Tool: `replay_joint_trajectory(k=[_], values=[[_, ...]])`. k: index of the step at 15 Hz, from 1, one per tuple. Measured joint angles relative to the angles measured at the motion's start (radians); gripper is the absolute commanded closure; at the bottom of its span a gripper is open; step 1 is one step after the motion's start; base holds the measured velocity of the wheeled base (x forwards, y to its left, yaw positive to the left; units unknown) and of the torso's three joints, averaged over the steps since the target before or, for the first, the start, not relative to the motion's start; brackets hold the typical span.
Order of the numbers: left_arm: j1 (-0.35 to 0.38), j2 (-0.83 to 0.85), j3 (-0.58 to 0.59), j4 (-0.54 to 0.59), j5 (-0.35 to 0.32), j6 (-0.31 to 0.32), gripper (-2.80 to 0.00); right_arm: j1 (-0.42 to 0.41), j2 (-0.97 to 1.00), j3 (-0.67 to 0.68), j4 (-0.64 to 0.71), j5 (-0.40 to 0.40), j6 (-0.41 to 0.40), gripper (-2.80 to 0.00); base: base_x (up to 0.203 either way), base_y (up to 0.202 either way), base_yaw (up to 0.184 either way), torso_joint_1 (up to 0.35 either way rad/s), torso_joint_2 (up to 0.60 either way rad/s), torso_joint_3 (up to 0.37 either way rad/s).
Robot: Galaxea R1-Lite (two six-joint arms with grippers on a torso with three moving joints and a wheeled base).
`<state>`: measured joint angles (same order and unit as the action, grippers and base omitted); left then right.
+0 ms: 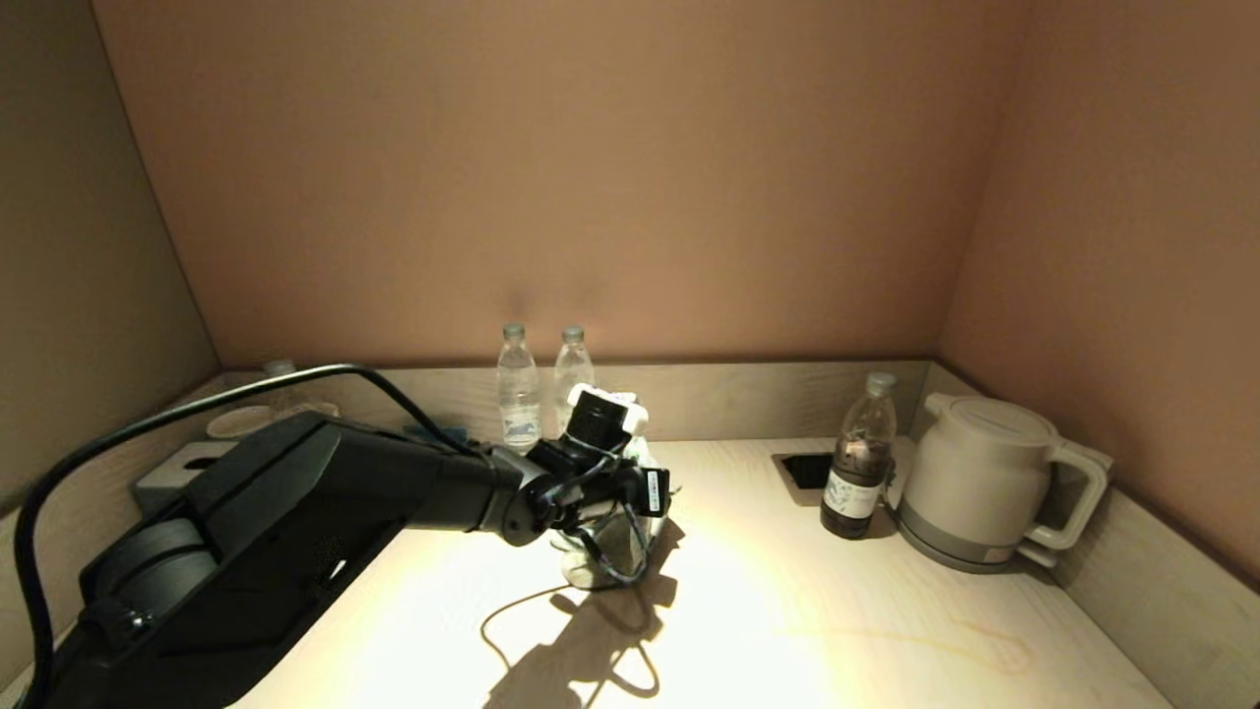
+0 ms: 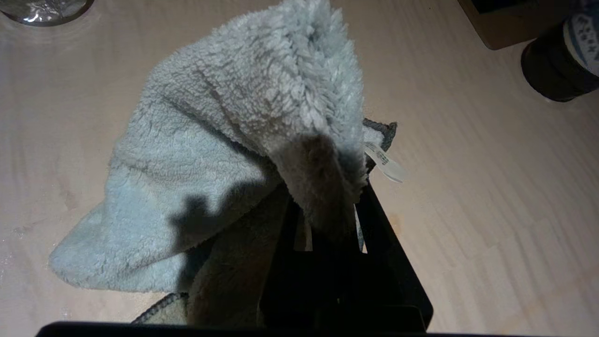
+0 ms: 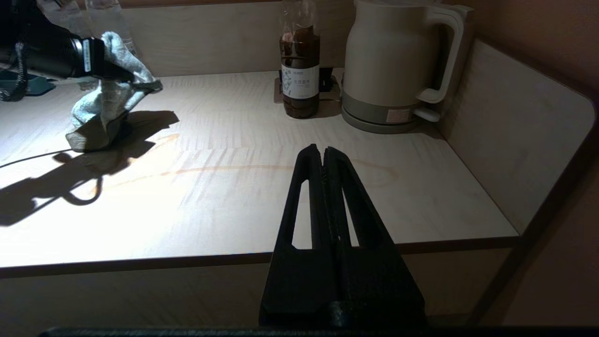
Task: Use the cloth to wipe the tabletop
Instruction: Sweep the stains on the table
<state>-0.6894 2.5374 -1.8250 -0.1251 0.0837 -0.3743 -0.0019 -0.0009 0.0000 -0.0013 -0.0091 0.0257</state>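
My left gripper (image 1: pixel 630 507) is shut on a fluffy pale grey cloth (image 1: pixel 596 561) over the middle of the light wooden tabletop (image 1: pixel 787 611). The cloth hangs from the fingers and its lower end rests on the table. In the left wrist view the cloth (image 2: pixel 224 140) covers the fingertips of the gripper (image 2: pixel 327 206), and a white tag sticks out beside them. The right wrist view shows the cloth (image 3: pixel 100 107) at the far left. A thin orange-brown stain line (image 3: pixel 234 167) curves across the table. My right gripper (image 3: pixel 324 150) is shut and empty, parked just off the table's front edge.
A cream kettle (image 1: pixel 984 483) and a dark bottle (image 1: pixel 856 463) stand at the back right beside a recessed socket (image 1: pixel 807 471). Two clear water bottles (image 1: pixel 519 389) stand at the back wall behind the cloth. A tissue box (image 1: pixel 182 473) sits at the back left.
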Motion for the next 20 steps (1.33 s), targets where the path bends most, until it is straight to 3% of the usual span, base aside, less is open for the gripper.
replay_joint_trajectory(k=[2,5,9,14,20], values=[[0.001,0.044,-0.088,0.057,0.003,0.007,0.0,-0.001,0.0,0.0,0.0,0.0,0.0,0.0,0.0,0.0,0.0,0.0,0.0,0.0],[0.002,0.098,-0.132,0.03,0.004,0.054,0.0,0.0,0.0,0.0,-0.001,0.0,0.0,0.0,0.0,0.0,0.0,0.0,0.0,0.0],[0.008,0.148,-0.139,-0.018,0.005,0.118,0.0,-0.001,0.0,0.0,0.0,0.0,0.0,0.0,0.0,0.0,0.0,0.0,0.0,0.0],[0.011,0.173,-0.139,-0.029,0.011,0.141,0.0,-0.001,0.0,0.0,0.0,0.0,0.0,0.0,0.0,0.0,0.0,0.0,0.0,0.0],[0.023,0.199,-0.139,-0.022,0.071,0.203,0.0,0.0,0.0,0.0,0.0,0.0,0.0,0.0,0.0,0.0,0.0,0.0,0.0,0.0]])
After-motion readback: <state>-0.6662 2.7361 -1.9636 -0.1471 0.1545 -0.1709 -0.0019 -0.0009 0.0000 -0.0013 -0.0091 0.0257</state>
